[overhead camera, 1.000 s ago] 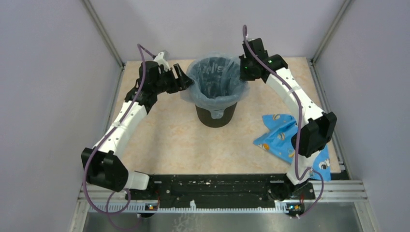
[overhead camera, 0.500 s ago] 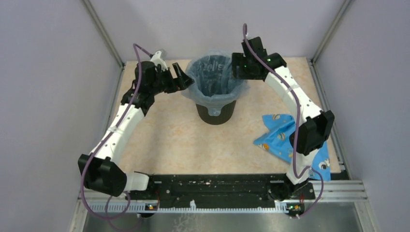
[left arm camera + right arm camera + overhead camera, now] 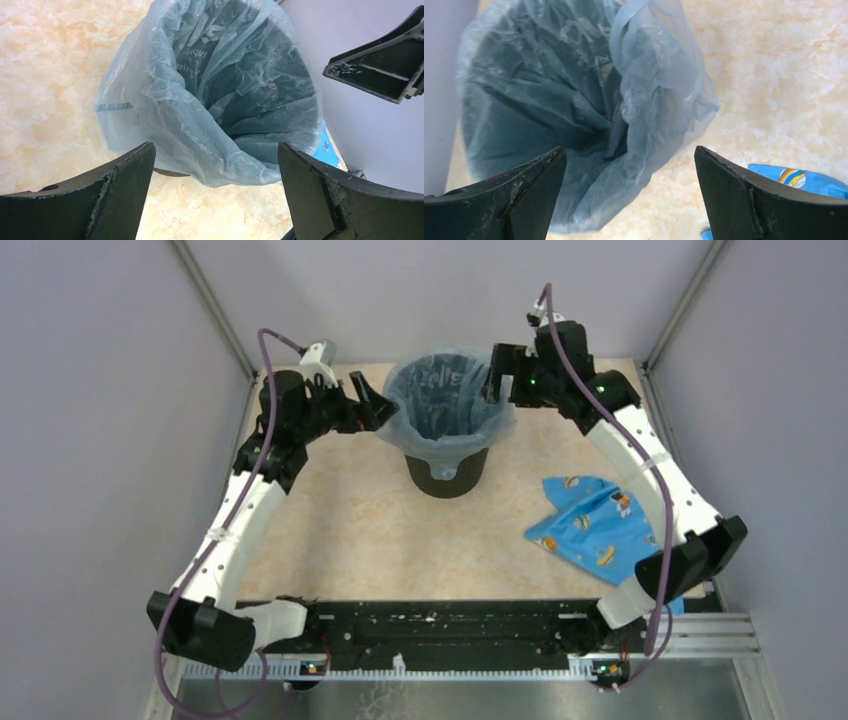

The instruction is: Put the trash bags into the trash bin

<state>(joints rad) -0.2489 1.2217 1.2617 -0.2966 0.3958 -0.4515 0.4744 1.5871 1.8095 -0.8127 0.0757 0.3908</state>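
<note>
The black trash bin (image 3: pixel 446 478) stands at the back middle of the table. A pale grey-blue trash bag (image 3: pixel 447 405) lines it, its rim folded out over the bin's edge. My left gripper (image 3: pixel 374 405) hangs open just left of the rim, off the film. My right gripper (image 3: pixel 497 377) is open at the rim's right side. In the left wrist view the bag (image 3: pixel 200 100) lies beyond my open left gripper (image 3: pixel 215 150), with a sliver of bin (image 3: pixel 170 173) under it. The right wrist view shows the bag (image 3: pixel 589 100) past my open right gripper (image 3: pixel 629 150), which grips nothing.
A blue printed cloth (image 3: pixel 590 525) lies flat on the table right of the bin; it also shows in the right wrist view as the blue cloth (image 3: pixel 794 177). Grey walls close in the back and both sides of the table.
The right gripper went from shut at the bag's rim to wide open and rose slightly, its elbow swinging out to the right. The left gripper opened wider and drew back a little.
</note>
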